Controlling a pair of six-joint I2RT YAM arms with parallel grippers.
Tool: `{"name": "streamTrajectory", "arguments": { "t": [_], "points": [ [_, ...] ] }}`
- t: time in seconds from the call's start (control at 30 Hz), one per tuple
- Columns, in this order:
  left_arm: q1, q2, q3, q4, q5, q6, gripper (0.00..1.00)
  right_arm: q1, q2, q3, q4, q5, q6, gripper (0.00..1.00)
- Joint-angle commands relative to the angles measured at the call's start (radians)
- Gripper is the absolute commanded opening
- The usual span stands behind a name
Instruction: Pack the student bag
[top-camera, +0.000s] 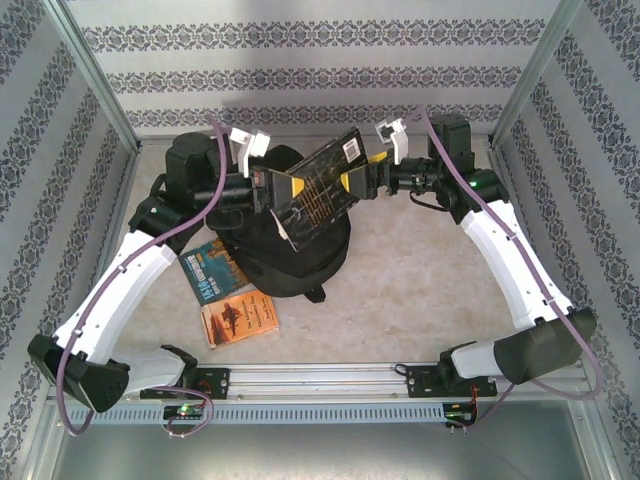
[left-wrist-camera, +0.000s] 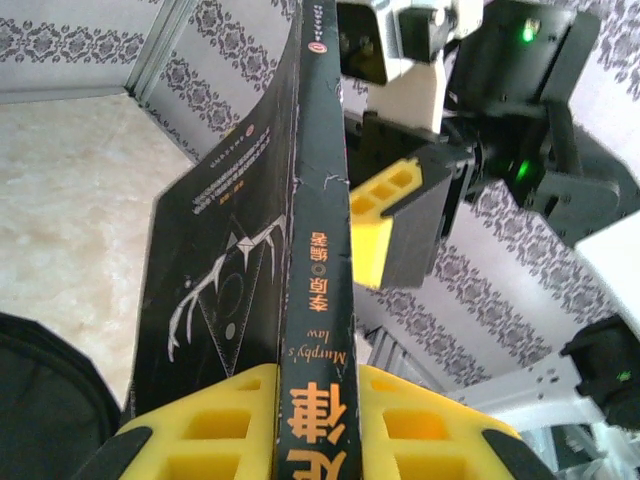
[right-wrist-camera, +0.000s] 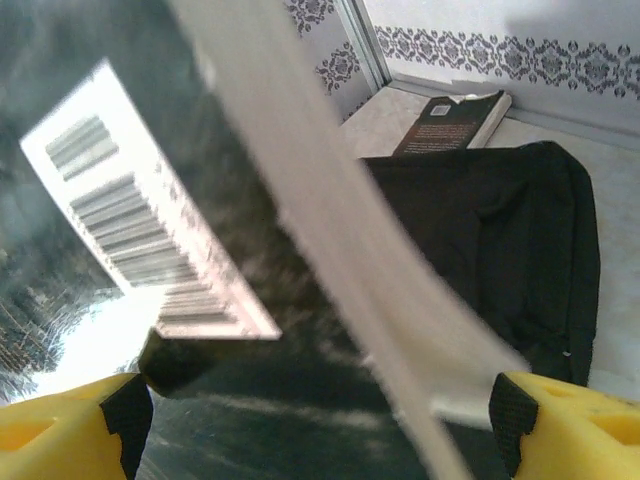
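A black book (top-camera: 318, 185) hangs tilted in the air above the student bag (top-camera: 300, 265), a large black backpack lying on the table. My left gripper (top-camera: 272, 190) is shut on the book's lower end; in the left wrist view its yellow fingers (left-wrist-camera: 220, 420) press both sides of the spine (left-wrist-camera: 315, 200). My right gripper (top-camera: 352, 180) is at the book's opposite edge, jaws standing wide. In the right wrist view the book's barcode cover (right-wrist-camera: 200, 300) and page edge lie between the spread fingers (right-wrist-camera: 570, 420), with the bag (right-wrist-camera: 500, 230) below.
A blue book (top-camera: 215, 268) and an orange book (top-camera: 240, 320) lie on the table left of and in front of the bag. Another dark book (right-wrist-camera: 450, 120) lies beyond the bag. Patterned walls close in the back and both sides.
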Motion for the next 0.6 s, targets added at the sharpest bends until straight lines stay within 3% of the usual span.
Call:
{"name": "streamTrajectory", "arguments": {
  "t": [0.0,0.1,0.23,0.3,0.43,0.57],
  "points": [
    [-0.032,-0.071,-0.003,-0.079,0.027,0.143,0.0,-0.005,0.011,0.017,-0.04,-0.017,-0.162,0.87],
    [-0.051,-0.108,-0.009,-0.142,-0.021,0.217,0.0,-0.005,-0.011,0.003,-0.075,0.05,-0.223,0.87],
    [-0.08,-0.156,-0.046,-0.18,-0.018,0.305,0.0,0.012,-0.073,-0.05,-0.074,0.009,-0.292,0.86],
    [-0.087,-0.163,-0.063,-0.17,0.01,0.323,0.0,0.037,-0.12,-0.12,0.012,-0.025,-0.303,0.87],
    [-0.111,-0.171,-0.071,-0.175,0.028,0.412,0.0,0.05,-0.274,-0.349,0.397,-0.049,-0.235,0.89],
    [-0.138,-0.221,-0.122,-0.133,0.065,0.529,0.0,0.076,-0.278,-0.336,0.323,-0.092,-0.314,0.87]
  ]
}}
